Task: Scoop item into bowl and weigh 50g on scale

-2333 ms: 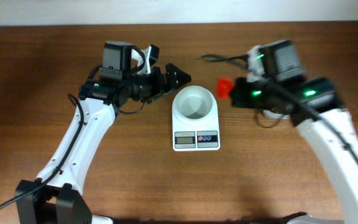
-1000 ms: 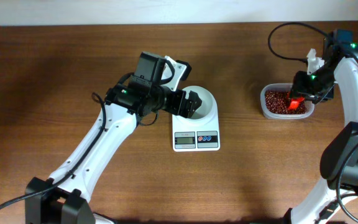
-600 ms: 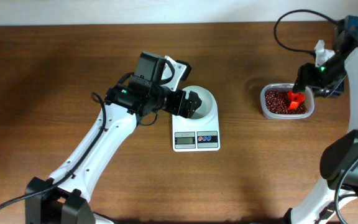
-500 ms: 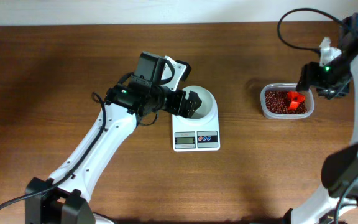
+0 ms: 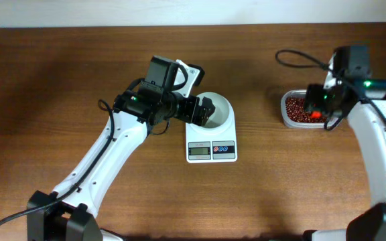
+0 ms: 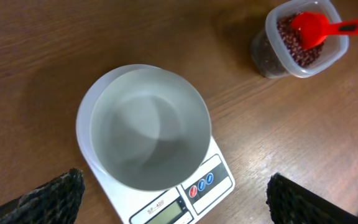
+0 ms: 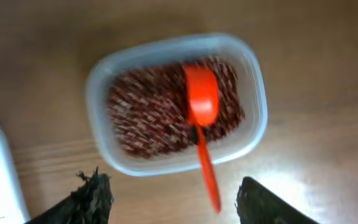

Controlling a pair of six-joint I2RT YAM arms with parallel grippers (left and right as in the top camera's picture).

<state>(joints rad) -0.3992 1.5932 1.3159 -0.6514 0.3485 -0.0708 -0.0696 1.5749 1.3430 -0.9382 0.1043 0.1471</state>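
Round bowl (image 6: pixel 148 127) on square scale (image 6: pixel 221 165); oval beans (image 7: pixel 148 106) in clear tub (image 7: pixel 97 87); left fingers (image 6: pixel 51 196), right fingers (image 7: pixel 95 198) apart

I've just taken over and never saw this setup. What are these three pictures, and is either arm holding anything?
Two white robot arms work at a wooden table. One picture looks down from above; the other two come from a camera on each wrist, with that arm's dark fingertips in the bottom corners. An empty white bowl sits on a white kitchen scale. To its right a clear tub holds reddish-brown beans, with a red scoop lying in them, handle over the rim. The left gripper hovers open over the bowl; the right gripper is open above the tub. Neither holds anything.
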